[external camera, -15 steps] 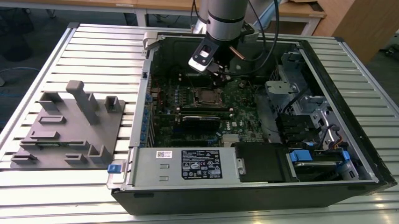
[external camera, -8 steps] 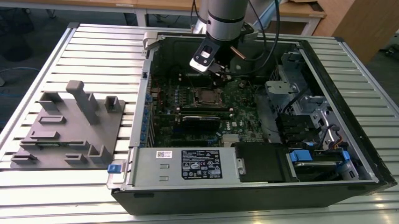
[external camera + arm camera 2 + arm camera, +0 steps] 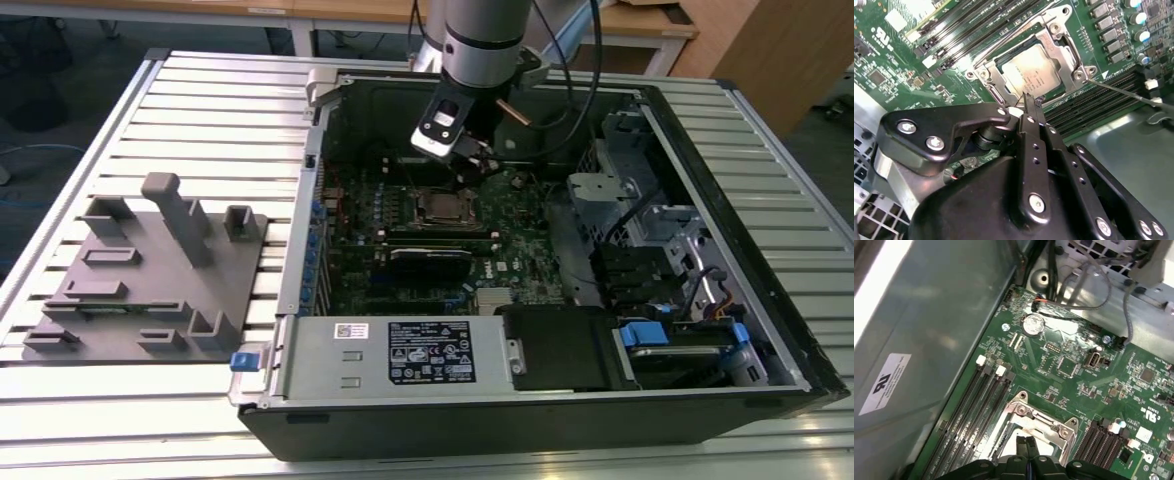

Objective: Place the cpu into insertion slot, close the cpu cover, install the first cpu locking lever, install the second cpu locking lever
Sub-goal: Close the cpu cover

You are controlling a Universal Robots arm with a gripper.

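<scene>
Cpu (image 3: 1030, 74) sits flat in the insertion slot (image 3: 441, 207), its pale top showing through the window of the cpu cover (image 3: 1068, 50), which lies down over it. We see the gripper (image 3: 1029, 98) with fingers pressed together and nothing between them, tips at the cover's edge; we cannot tell if they touch. A thin metal lever (image 3: 1126, 93) sticks out from the socket corner over the memory slots (image 3: 1094, 102). The green motherboard (image 3: 1064, 365) lies in an open computer case (image 3: 534, 425), with a grey fixture (image 3: 147, 280) at the exterior view's left.

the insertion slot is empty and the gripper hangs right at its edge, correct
Not empty: the cpu sits in the insertion slot, as the second wrist view shows. The gripper does hang right at its edge.
</scene>
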